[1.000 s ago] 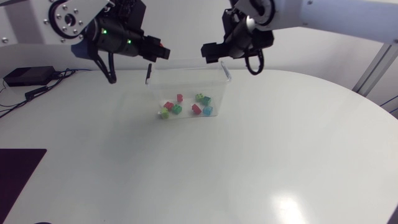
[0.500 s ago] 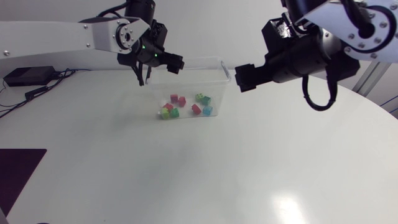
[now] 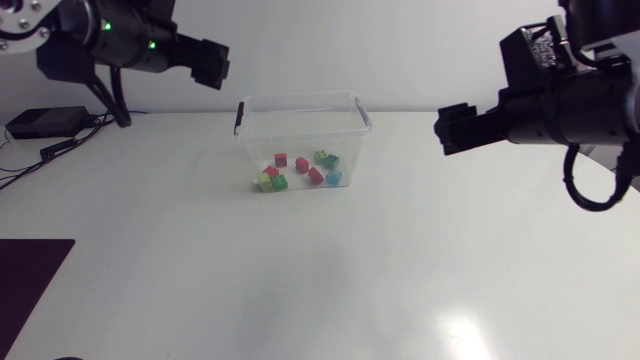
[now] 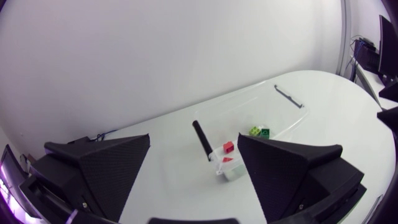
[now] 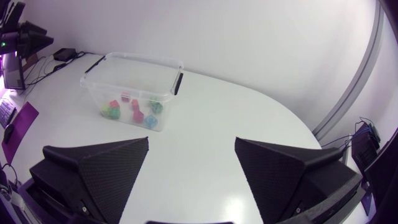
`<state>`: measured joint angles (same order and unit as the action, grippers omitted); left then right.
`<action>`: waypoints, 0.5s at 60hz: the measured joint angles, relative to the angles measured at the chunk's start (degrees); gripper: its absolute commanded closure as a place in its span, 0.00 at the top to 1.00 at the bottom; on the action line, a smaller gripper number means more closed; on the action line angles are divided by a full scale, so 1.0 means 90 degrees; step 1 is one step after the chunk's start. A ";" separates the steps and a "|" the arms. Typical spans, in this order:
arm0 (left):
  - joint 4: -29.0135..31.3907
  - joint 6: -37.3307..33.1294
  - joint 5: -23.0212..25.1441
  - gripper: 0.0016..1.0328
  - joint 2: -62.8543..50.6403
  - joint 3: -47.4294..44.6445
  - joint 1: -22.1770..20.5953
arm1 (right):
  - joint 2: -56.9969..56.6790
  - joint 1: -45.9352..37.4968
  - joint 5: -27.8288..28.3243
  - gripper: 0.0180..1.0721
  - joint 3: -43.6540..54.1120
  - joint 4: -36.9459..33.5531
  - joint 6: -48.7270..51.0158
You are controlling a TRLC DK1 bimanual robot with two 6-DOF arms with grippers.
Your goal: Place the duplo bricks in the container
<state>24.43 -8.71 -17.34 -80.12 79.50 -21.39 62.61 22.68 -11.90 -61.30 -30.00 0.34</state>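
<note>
A clear plastic container (image 3: 244, 112) with black handle clips stands at the back middle of the table. Several duplo bricks (image 3: 301, 165) in red, green and blue lie on its floor. My left gripper (image 3: 210, 62) hangs high, left of the container and apart from it. In the left wrist view the left gripper (image 4: 193, 171) is open and empty, with the container (image 4: 283, 115) and a red brick (image 4: 228, 147) ahead. My right gripper (image 3: 452, 130) hovers right of the container. It (image 5: 191, 171) is open and empty, the container (image 5: 143, 62) far ahead.
A black box with cables (image 3: 42, 122) sits at the table's back left. A dark mat (image 3: 28, 285) lies at the front left edge. The white tabletop (image 3: 330, 270) stretches bare in front of the container.
My left gripper has opened and drawn back to the left, away from over the container. My right arm has pulled away to the right. One more red brick lies inside.
</note>
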 measured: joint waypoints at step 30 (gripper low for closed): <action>0.0906 -0.0393 -0.0563 0.96 0.2518 -0.1239 0.0763 | -0.1549 -0.0430 -0.0017 0.95 0.0777 -0.0333 0.0194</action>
<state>32.58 -12.25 -22.41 -57.45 68.36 -14.52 48.66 18.81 -12.05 -54.30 -32.99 2.09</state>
